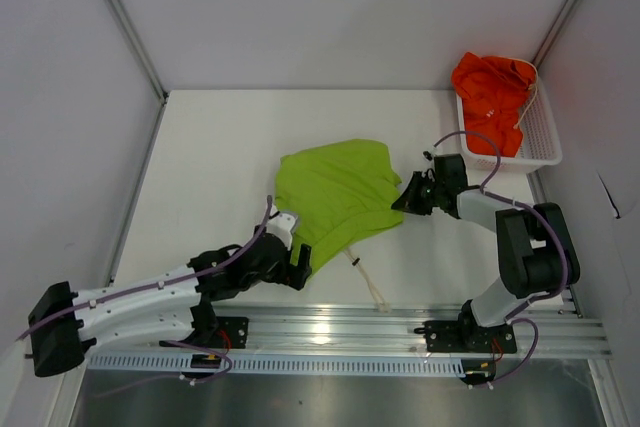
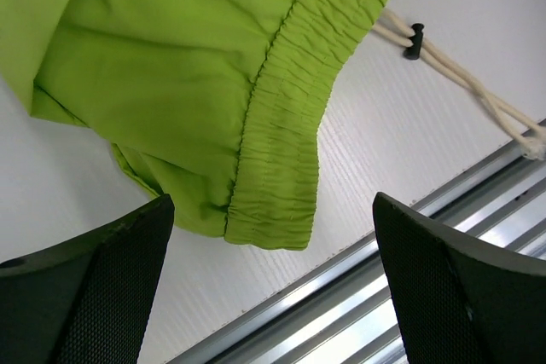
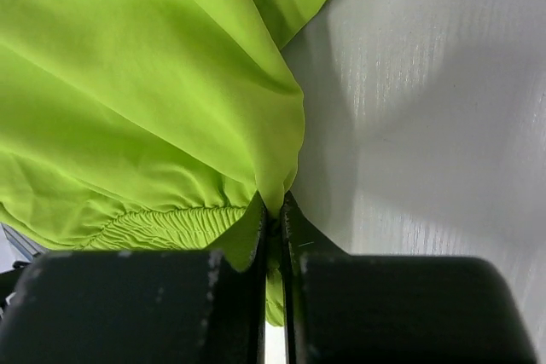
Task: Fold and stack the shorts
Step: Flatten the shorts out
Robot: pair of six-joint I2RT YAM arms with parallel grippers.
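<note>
The lime green shorts [image 1: 335, 192] lie spread at the middle of the worktop [image 1: 210, 157]. The right claw [image 1: 402, 199] is clamped tight on a fold of fabric at their right edge. The left claw [image 1: 300, 265] gapes wide and holds nothing, with the near waistband corner just ahead of its fingers. The orange-red shorts [image 1: 492, 87] sit heaped in the white basket [image 1: 548, 152] at the far right, well apart from both claws.

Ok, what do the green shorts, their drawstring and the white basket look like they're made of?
The green shorts: thin, smooth fabric, likely synthetic, slight sheen; it drapes in soft folds, with a gathered elastic waistband. The drawstring: off-white braided or twisted cord, possibly cotton. The basket: white plastic, apparently rigid, with open mesh walls.
</note>
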